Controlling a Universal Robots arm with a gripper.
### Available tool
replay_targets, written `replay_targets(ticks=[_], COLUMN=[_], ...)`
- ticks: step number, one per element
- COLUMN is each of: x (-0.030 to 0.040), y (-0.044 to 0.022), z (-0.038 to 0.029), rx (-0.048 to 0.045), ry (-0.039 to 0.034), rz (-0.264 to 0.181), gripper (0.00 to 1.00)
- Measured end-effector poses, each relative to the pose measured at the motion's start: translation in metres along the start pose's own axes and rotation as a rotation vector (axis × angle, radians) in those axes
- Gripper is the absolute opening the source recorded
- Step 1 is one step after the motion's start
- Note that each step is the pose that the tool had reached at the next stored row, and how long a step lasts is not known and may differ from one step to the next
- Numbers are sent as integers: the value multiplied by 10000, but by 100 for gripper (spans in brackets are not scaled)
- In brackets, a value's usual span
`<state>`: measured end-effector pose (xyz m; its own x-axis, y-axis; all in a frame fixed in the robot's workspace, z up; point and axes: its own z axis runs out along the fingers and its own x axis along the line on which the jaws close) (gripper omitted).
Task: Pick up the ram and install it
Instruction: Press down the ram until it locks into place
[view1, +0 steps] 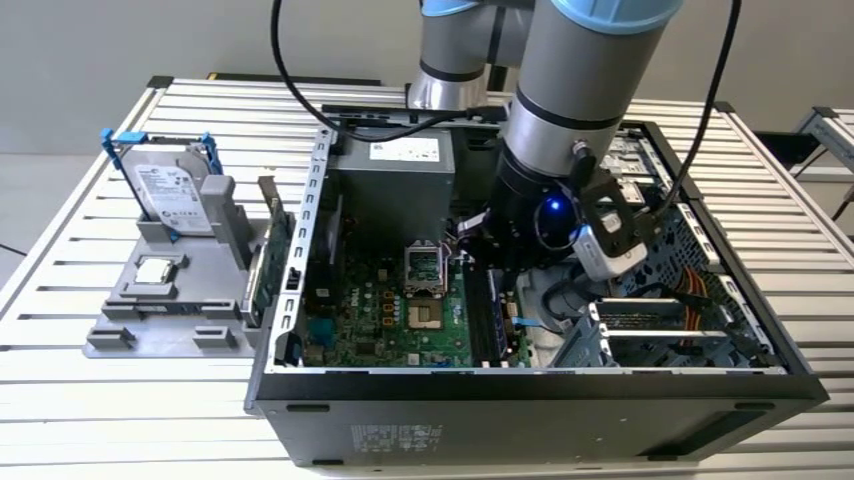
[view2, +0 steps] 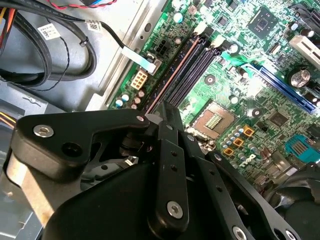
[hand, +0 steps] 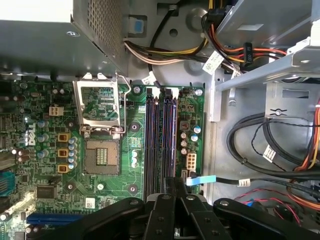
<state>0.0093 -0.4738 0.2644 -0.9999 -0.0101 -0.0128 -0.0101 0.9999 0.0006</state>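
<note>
The claw (view2: 167, 112) looks closed; I cannot tell if it pinches the ram. With the memory slots (view1: 489, 310) at its six o'clock, align lengthwise and press evenly.

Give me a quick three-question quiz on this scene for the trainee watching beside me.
1. True or false: the hard drive stands upright in a holder outside the computer case.
2. The gripper is nearest to: A the memory slots, B the hard drive, C the power supply.
3. What colour is the hard drive's frame?
Key: 1 true; 2 A; 3 blue.
</note>
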Motion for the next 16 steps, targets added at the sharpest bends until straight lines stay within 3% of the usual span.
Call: replay_targets(ticks=[2,16], x=[0,0], y=[0,0], z=[-2,5], rx=[0,-31], ry=[0,1], rz=[-73,-2510], gripper=[0,0])
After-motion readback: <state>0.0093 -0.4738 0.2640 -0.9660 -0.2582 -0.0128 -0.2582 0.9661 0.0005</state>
